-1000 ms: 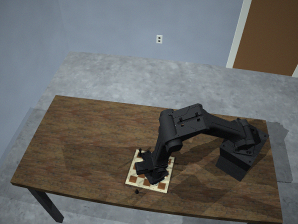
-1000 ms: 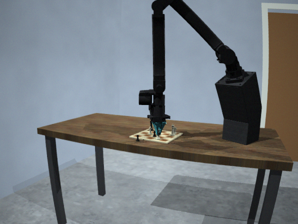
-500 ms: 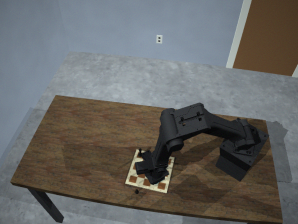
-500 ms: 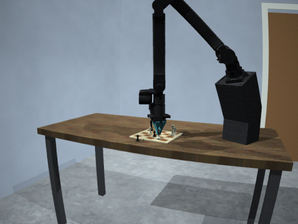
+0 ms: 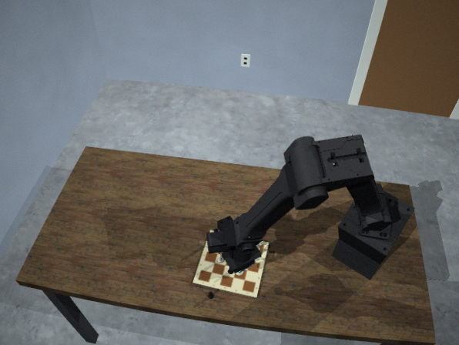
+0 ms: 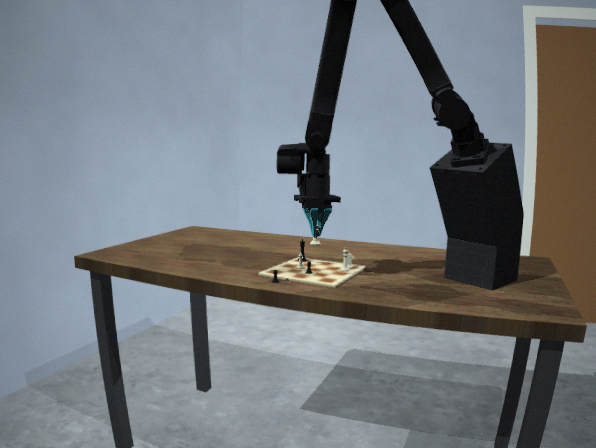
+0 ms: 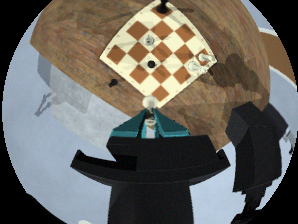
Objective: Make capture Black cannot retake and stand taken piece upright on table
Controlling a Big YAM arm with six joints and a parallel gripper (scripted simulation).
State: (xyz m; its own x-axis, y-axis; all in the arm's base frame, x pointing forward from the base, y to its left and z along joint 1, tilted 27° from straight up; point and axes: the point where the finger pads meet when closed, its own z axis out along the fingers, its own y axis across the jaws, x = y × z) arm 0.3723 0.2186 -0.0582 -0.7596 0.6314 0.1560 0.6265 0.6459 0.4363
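While the pincer [image 6: 316, 235] [image 7: 150, 111] grips a white piece [image 6: 315, 241] [image 7: 149, 103] above the board [image 5: 250, 295] [image 6: 327, 283] [image 7: 106, 56], a black pawn [image 6: 309, 267] [image 7: 151, 64] stands on the squares; another dark piece [image 5: 210, 295] [image 6: 275, 276] [image 7: 113, 83] stands upright on the desk [image 5: 127, 216] [image 6: 200, 250] [image 7: 65, 30], just off the board, at the top view's lower centre.

Gripper [image 5: 239, 271] [image 6: 316, 235] [image 7: 150, 111] raised, white piece [image 6: 315, 241] [image 7: 149, 103] lifted off the board [image 5: 200, 283] [image 6: 327, 284] [image 7: 106, 57]
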